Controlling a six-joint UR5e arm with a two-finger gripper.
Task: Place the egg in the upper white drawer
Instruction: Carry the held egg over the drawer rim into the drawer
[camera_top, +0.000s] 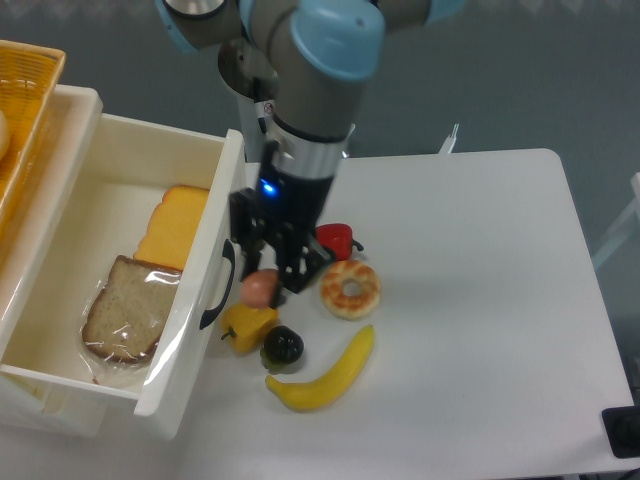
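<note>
The egg is small and pinkish-tan. It sits at the tips of my gripper, just right of the drawer's black handle and right above the yellow pepper. The gripper points down with a finger on each side of the egg, closed against it. The upper white drawer is pulled open at the left. It holds a bagged bread slice and yellow cheese slices. The egg is lifted well above the table.
A red pepper, a glazed donut, a dark round fruit and a banana lie close around the gripper on the white table. A yellow wicker basket stands at the upper left above the drawer.
</note>
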